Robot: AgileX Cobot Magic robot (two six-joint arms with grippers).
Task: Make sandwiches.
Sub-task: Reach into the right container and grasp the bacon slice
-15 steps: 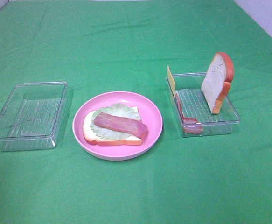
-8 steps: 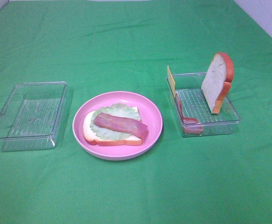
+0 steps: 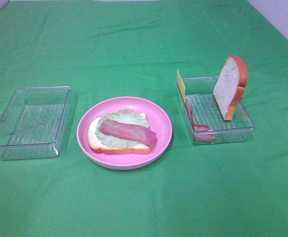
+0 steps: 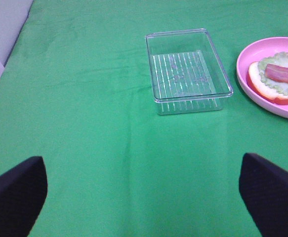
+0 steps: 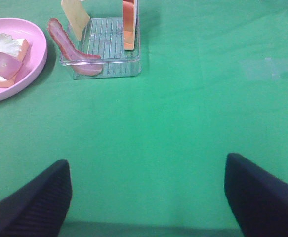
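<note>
L claw (image 4: 143, 165) apart, R claw (image 5: 147, 165) apart, sandwich (image 3: 120, 134) on plate (image 3: 159, 123) btwn L tray (image 3: 35, 89), R tray (image 3: 232, 134)

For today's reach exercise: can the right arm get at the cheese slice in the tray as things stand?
Probably yes: the right gripper is open, only bare cloth lies before the tray, and the cheese slice stands uncovered.

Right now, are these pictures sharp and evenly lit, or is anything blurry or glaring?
Exterior high view: soft, even light, a faint shadow beside the pink plate, everything sharp. Left wrist view: the clear tray glints slightly; the left pincer is dark and soft-edged. Right wrist view: the right pincer likewise, with a pale sheen on the green cloth.
</note>
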